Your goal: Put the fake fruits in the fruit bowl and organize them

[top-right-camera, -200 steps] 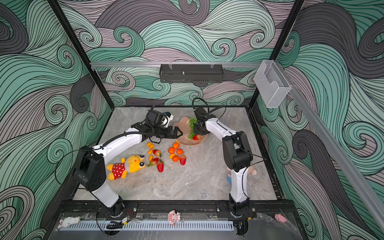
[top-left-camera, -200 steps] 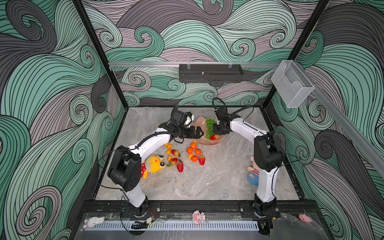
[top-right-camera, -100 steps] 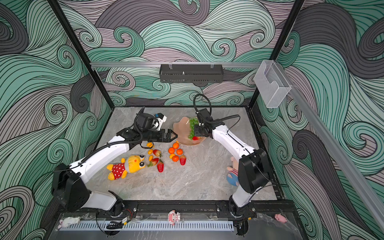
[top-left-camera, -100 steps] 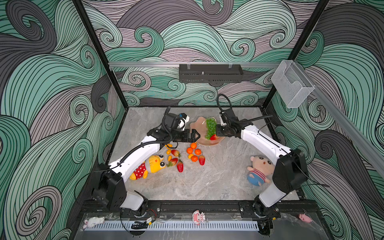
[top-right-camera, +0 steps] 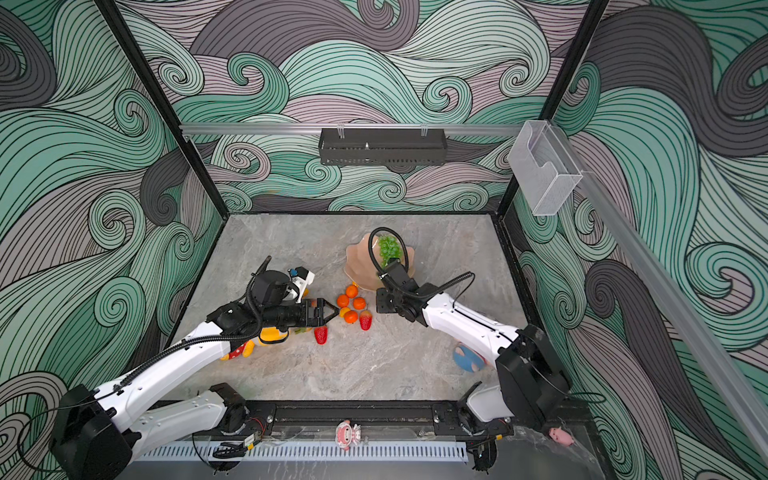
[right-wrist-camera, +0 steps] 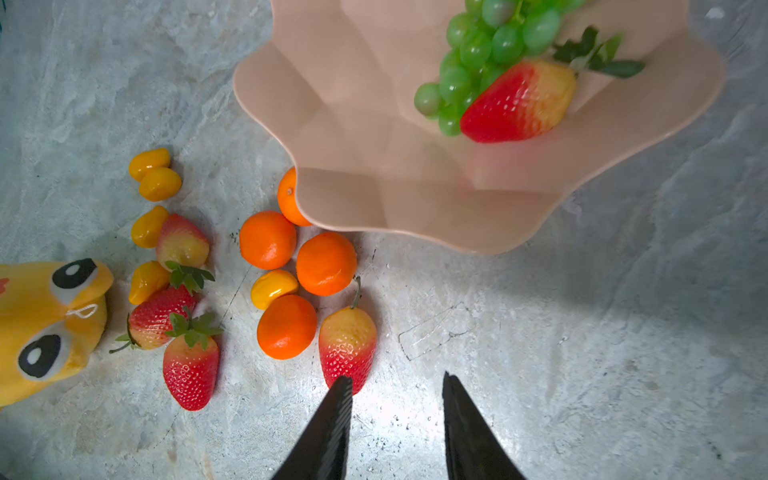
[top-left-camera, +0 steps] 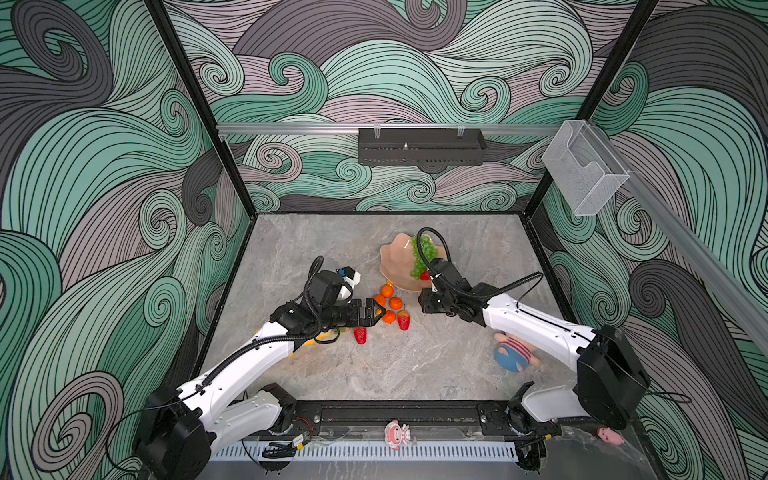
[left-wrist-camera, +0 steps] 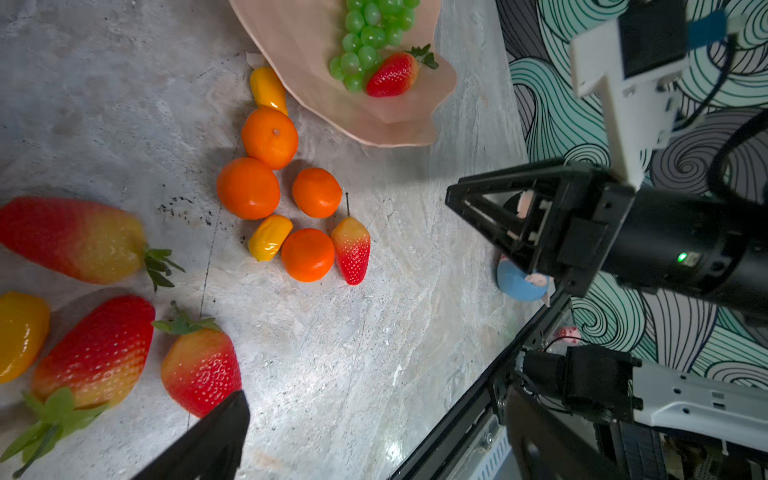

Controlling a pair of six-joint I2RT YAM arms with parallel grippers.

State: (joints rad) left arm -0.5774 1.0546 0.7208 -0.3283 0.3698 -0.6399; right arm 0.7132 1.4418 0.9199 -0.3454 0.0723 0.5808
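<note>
The peach fruit bowl [top-left-camera: 395,266] [top-right-camera: 357,262] [right-wrist-camera: 353,137] holds the green grape bunch [top-left-camera: 424,251] [right-wrist-camera: 478,50] and one strawberry [right-wrist-camera: 519,104] [left-wrist-camera: 392,75]. Tangerines [top-left-camera: 388,303] [right-wrist-camera: 326,263], kumquats [right-wrist-camera: 274,288] and strawberries [right-wrist-camera: 347,345] [top-left-camera: 360,335] lie on the table in front of the bowl. My right gripper [right-wrist-camera: 397,386] [top-left-camera: 426,301] hangs open and empty over bare table, one fingertip beside a strawberry. My left gripper [top-left-camera: 378,312] [left-wrist-camera: 374,419] is wide open, empty, beside the tangerine cluster.
A yellow plush toy [right-wrist-camera: 45,324] [top-right-camera: 272,334] lies left of the fruits, partly under my left arm. A doll with blue trousers [top-left-camera: 513,357] [left-wrist-camera: 519,282] lies at the front right, next to my right arm. Patterned walls close in the table.
Both grippers have drawn back from the bowl toward the front. The right jaws stand a little wider. The strawberry and grapes stay in the bowl.
</note>
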